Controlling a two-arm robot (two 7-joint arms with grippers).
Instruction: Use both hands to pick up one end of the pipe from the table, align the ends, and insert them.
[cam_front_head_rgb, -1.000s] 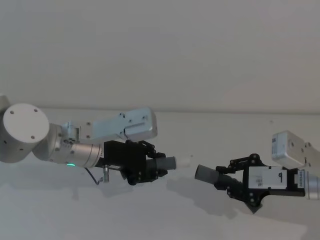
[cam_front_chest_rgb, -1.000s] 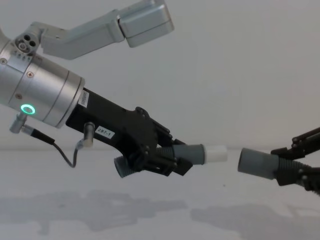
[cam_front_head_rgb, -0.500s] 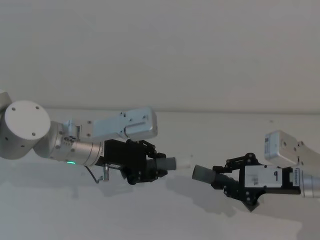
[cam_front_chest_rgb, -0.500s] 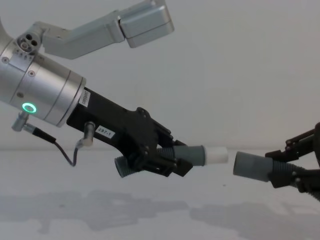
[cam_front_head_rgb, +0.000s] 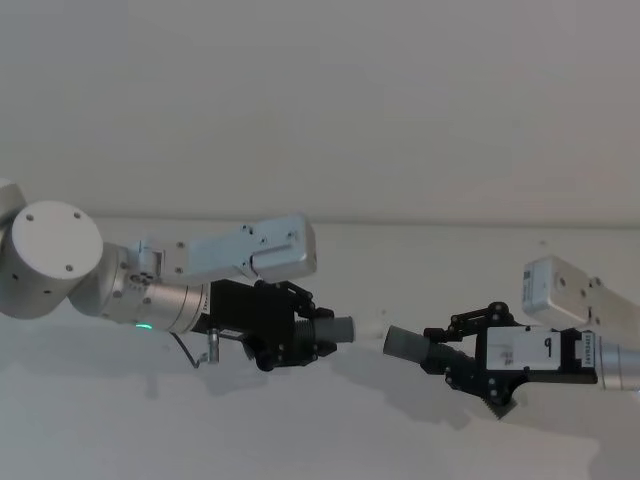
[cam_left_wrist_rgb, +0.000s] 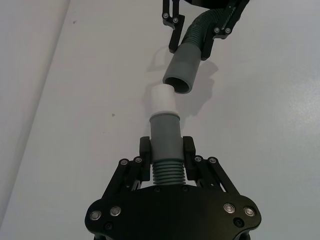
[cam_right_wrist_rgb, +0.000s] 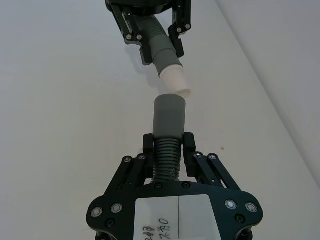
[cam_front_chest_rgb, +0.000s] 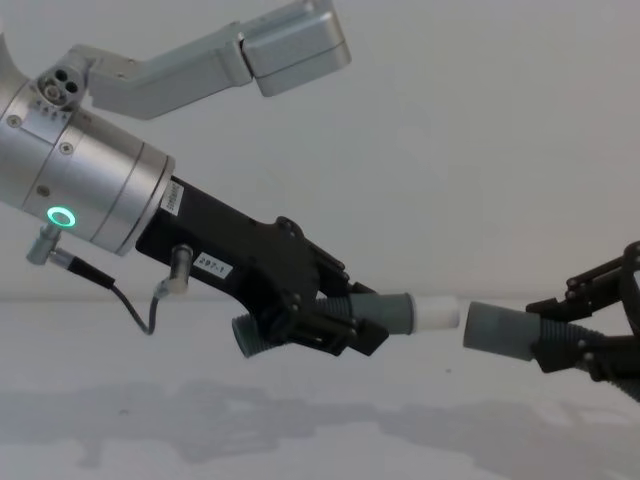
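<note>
Slowly the right pincer, clamped on its pipe, has slid closer. Left pincer grips the other. Ends nearly touch; pushing in remains.

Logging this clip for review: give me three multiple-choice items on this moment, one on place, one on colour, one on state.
1. Where are the two hose pieces?
A. lying on the table
B. held in the air, one in each tool
C. both in the left tool

2. What colour is the narrow tip on the left hose?
A. whitish
B. green
C. black

3. How do the two ends stand?
A. fully inserted
B. close, facing each other, with a gap between
C. pointing away from each other

Answers:
1 B: the left tool and the right tool each grip a ribbed hose above the table.
2 A: the tip is whitish against its grey cuff.
3 B: the tip faces the open cuff, a gap between.
</note>
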